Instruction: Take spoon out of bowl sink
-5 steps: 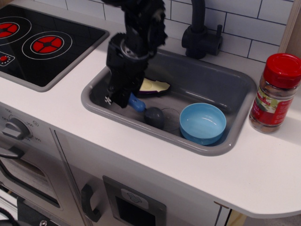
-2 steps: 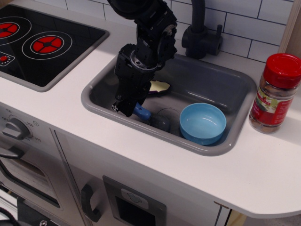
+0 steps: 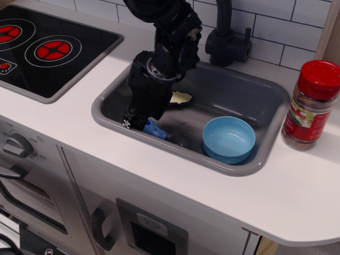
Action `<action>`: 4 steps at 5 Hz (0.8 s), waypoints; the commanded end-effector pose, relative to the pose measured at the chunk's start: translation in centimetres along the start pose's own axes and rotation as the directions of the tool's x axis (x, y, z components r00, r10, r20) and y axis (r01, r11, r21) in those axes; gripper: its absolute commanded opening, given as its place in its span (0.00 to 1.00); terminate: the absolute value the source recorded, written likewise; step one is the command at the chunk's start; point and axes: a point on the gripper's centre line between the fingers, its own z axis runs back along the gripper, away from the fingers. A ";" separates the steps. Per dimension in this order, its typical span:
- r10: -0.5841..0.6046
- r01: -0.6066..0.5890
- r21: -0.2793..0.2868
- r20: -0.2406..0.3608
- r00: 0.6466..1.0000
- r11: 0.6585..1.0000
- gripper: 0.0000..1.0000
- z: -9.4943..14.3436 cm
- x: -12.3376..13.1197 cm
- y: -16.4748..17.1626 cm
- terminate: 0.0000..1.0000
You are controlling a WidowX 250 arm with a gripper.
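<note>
The grey sink (image 3: pixel 159 150) is set in the white countertop. My gripper (image 3: pixel 139 121) reaches down into its left part and is shut on the blue handle of the spoon (image 3: pixel 155 130). The spoon's grey head points right, low over the sink floor by the round drain mark. The light-blue bowl (image 3: pixel 229 139) stands empty in the sink's right front corner, a little apart from the spoon head. The fingertips are mostly hidden behind the black gripper body.
A purple-and-cream eggplant half (image 3: pixel 181 98) lies in the sink behind my gripper. A black faucet (image 3: pixel 227 40) stands behind the sink. A red-lidded spice jar (image 3: pixel 312 104) stands on the counter at the right. A black stove top (image 3: pixel 50 48) is on the left.
My gripper moved a little lower in the sink with the spoon. The spoon moved with it. The bowl and the eggplant half stayed put.
</note>
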 end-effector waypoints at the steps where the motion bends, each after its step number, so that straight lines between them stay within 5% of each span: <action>1: 0.009 -0.012 -0.077 -0.032 0.999 0.997 1.00 5.4 1.8 -0.4 0.00; 2: -0.030 0.022 -0.103 -0.073 0.997 0.994 1.00 7.8 1.7 -0.7 0.00; 4: -0.030 0.022 -0.103 -0.073 0.997 0.994 1.00 7.8 1.7 -0.7 0.00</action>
